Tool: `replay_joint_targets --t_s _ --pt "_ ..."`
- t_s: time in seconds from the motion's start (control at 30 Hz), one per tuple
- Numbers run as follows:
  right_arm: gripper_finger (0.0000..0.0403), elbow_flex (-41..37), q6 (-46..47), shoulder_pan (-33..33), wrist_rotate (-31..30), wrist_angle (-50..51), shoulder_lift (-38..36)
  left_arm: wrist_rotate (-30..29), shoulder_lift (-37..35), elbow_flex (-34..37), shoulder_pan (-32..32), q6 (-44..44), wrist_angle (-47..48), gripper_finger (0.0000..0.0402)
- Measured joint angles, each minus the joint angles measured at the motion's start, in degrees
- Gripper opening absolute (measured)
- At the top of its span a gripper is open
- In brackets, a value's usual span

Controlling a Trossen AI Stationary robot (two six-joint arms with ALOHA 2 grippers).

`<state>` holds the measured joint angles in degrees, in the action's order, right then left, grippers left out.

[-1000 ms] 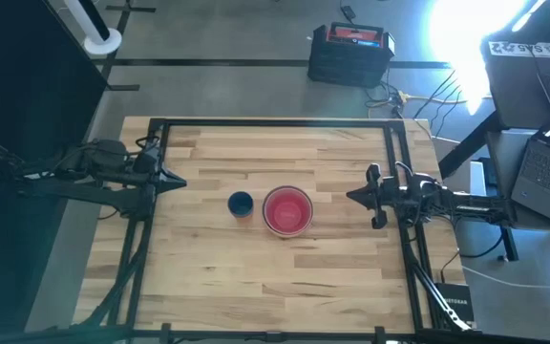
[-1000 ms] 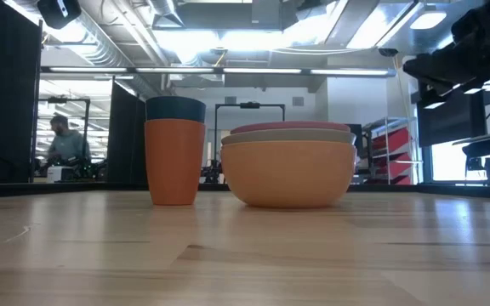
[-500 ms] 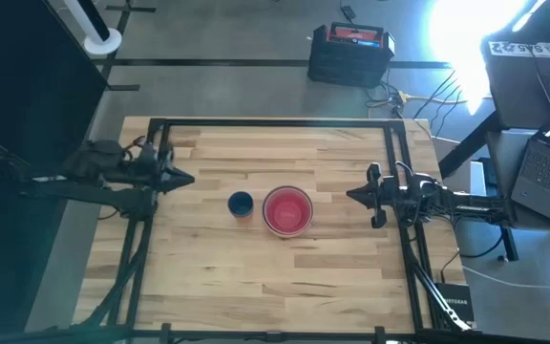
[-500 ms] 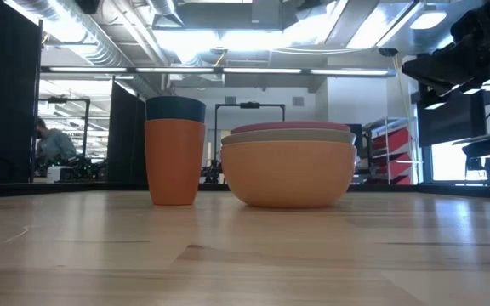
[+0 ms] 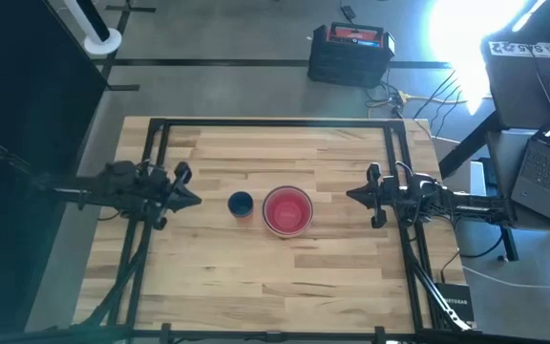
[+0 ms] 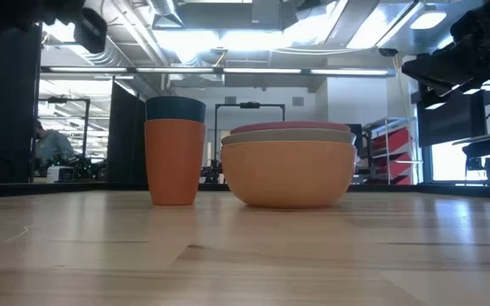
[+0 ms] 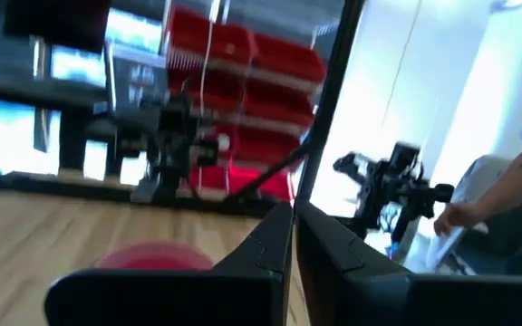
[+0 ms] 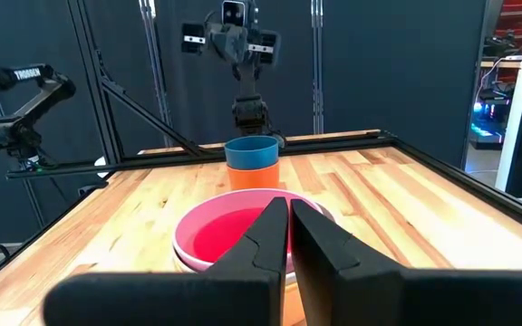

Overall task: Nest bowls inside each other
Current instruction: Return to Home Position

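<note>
On the middle of the tabletop (image 5: 256, 287), the bowls (image 5: 287, 210) are nested in one stack. From above, the red bowl (image 8: 217, 234) is on top. From the side, the orange bowl (image 6: 287, 174) is outermost, with grey and pink rims showing above it. The cup stack (image 6: 174, 153) is just beside it on the left arm's side with a small gap between: dark blue cup (image 5: 241, 204) sitting in the orange cup (image 8: 243, 178). The left pincer (image 5: 197, 202) hangs over the tabletop's left part, aimed at the cups, fingers (image 7: 270, 249) pressed together, nothing held. The right pincer (image 5: 349, 195) is over the right part facing the bowls, also pressed together, empty. A person's arm (image 7: 501, 195) shows in the room beyond.
</note>
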<state>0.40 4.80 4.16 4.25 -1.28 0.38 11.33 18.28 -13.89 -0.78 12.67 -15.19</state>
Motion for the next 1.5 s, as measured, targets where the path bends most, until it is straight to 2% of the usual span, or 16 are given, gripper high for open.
replay_joint_targets --t_s 0.2,0.37,0.83,1.23,1.5 --pt "0.0001 0.0 0.0 0.0 0.0 0.0 0.0 0.0 -6.3 6.3 0.0 -1.8 -8.3 0.0000" --pt "0.0001 0.0 0.0 0.0 0.0 0.0 0.0 0.0 -12.7 7.3 0.0 -4.0 -8.4 0.0000" --pt "0.0001 0.0 0.0 0.0 0.0 0.0 0.0 -0.7 -18.0 13.1 0.1 -5.6 -6.0 0.0000" --pt "0.0001 0.0 -0.1 0.0 0.0 0.0 0.0 -4.6 -18.0 13.4 0.1 -11.6 12.9 0.0000" --pt "0.0001 0.0 -0.1 0.0 0.0 0.0 0.0 -8.3 -18.0 13.4 0.1 -14.5 13.9 0.0000"
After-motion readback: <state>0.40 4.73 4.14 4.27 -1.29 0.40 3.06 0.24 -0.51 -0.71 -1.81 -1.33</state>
